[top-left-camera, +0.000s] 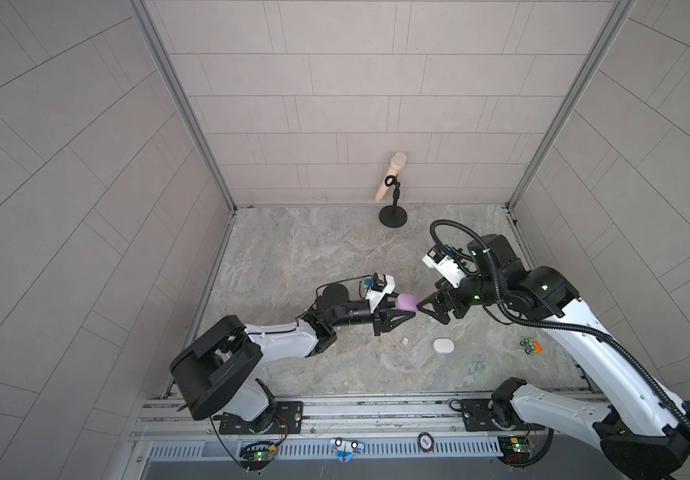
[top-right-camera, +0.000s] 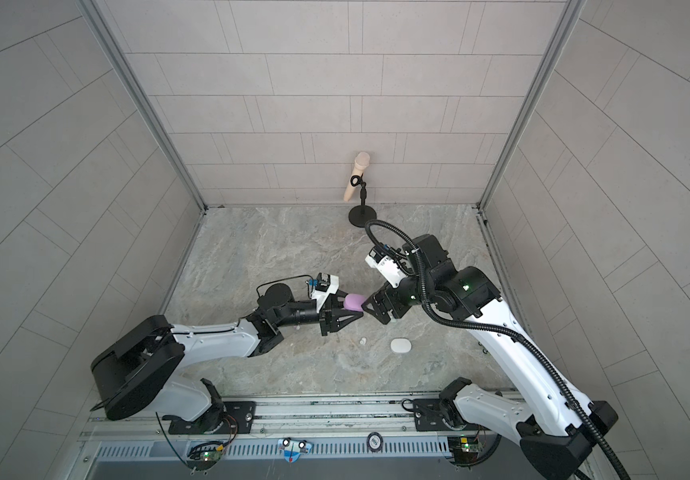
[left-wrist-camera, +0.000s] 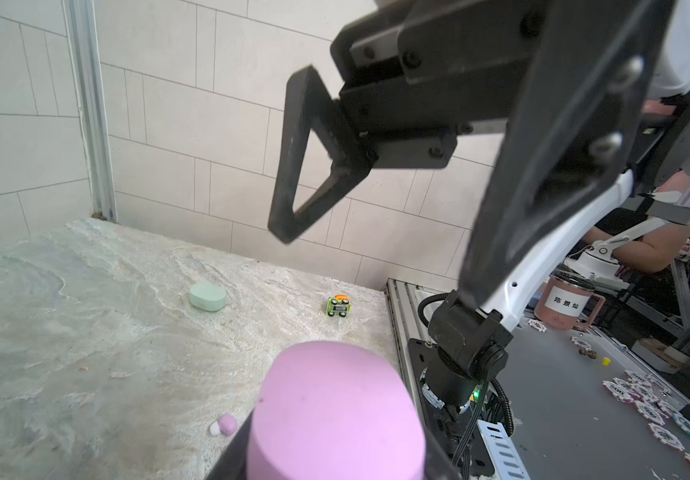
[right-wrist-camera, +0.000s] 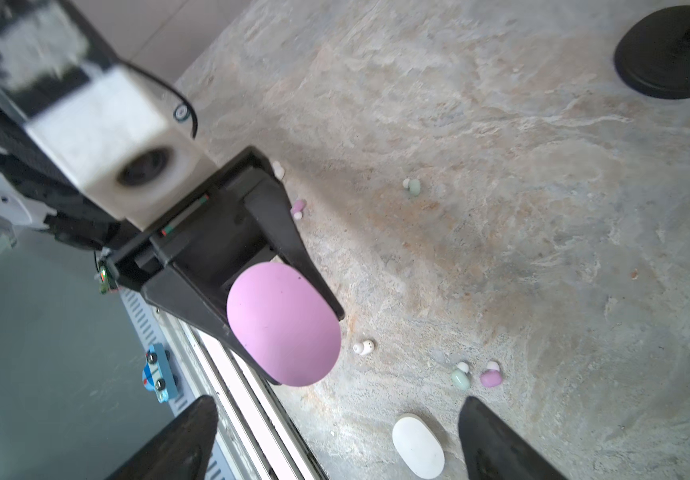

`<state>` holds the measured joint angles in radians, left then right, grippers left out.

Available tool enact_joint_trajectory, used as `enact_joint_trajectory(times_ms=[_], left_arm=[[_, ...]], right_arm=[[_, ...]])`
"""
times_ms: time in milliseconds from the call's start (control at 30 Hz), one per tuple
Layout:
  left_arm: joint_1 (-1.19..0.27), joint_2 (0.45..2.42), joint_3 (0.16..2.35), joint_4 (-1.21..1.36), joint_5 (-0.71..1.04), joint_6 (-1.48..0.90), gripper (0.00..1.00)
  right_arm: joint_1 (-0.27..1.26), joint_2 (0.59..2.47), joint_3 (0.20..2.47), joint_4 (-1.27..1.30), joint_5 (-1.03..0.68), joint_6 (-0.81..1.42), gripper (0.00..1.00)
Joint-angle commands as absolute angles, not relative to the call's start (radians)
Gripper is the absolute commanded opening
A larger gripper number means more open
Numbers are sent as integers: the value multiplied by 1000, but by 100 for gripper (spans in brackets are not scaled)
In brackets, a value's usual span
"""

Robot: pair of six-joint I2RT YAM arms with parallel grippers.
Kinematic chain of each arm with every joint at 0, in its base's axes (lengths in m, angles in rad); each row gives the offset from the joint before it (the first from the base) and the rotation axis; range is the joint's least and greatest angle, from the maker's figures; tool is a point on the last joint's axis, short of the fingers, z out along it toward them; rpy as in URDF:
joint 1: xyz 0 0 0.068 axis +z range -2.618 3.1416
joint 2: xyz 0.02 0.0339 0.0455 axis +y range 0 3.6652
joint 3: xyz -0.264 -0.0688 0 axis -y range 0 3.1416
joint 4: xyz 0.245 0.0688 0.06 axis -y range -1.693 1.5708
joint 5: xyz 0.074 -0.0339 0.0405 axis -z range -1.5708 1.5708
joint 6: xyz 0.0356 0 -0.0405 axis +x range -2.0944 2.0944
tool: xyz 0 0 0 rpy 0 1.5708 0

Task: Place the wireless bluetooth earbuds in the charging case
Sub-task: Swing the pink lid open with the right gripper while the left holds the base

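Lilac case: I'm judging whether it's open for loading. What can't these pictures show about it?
Right wrist view: lilac case shows one flat face; left gripper covers its sides.
Left wrist view: the bottom edge cuts it off.
Both top views: too small to show a seam.

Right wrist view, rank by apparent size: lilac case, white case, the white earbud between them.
1. lilac case, held up nearer the camera, so its lead is unsure.
2. white case.
3. white earbud, clearly smallest.

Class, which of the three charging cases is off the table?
The lilac case, shut in the left gripper; the white case and mint case lie on the table.
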<state>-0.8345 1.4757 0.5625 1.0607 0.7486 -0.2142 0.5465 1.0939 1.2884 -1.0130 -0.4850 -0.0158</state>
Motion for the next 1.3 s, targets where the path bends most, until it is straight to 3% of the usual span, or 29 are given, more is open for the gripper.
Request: enact_joint_trajectory(times_ms=[0,900,1267], left_arm=[[-840,1470,581,1090,785,-210,26],[-861,1413,569,1009,792,-144,24],[-867,1406,569,1016,799,-158,23]], right_arm=[[586,1132,1313,-1076,-462,-122,92],[602,1165,1350,-992,-251,-63,83],[598,1149,1373,-978,-207,-32,85]])
